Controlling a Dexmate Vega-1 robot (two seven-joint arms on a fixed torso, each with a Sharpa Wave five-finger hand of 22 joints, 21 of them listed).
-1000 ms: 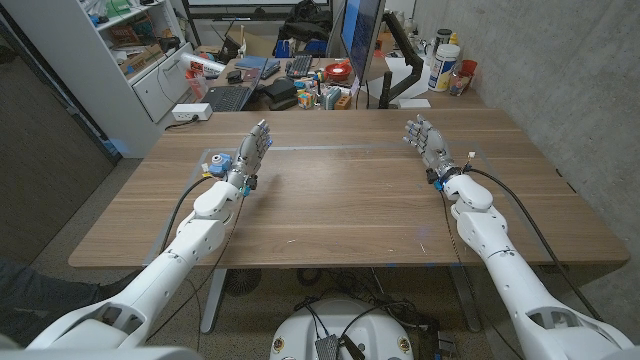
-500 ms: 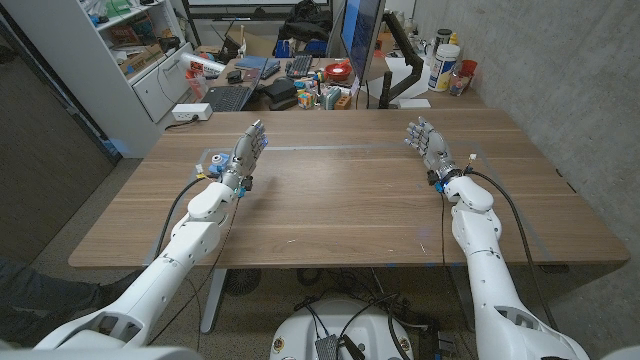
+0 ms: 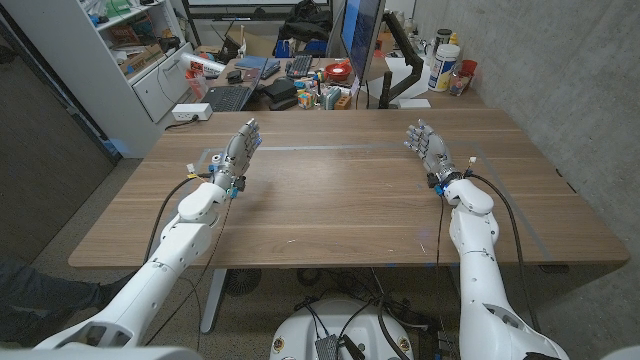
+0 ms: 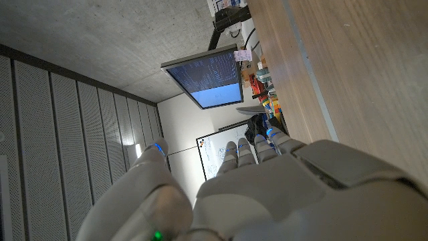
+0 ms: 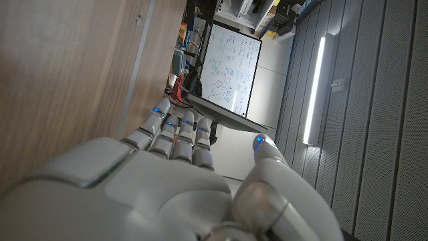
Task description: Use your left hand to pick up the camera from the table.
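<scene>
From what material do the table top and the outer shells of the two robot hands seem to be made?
The table top looks like wood or a wood-look laminate: brown, with long grain lines and a soft matte sheen. The left hand and the right hand seem to have light grey moulded plastic shells, smooth and slightly glossy, with small blue lights at the fingertips; metal underneath cannot be judged.

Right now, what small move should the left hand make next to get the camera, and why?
Probably shift the left hand slightly left and down toward the small object beside it, likely the camera. The hand is open and holds nothing, and it partly hides the object, so closing now would likely catch nothing.
</scene>
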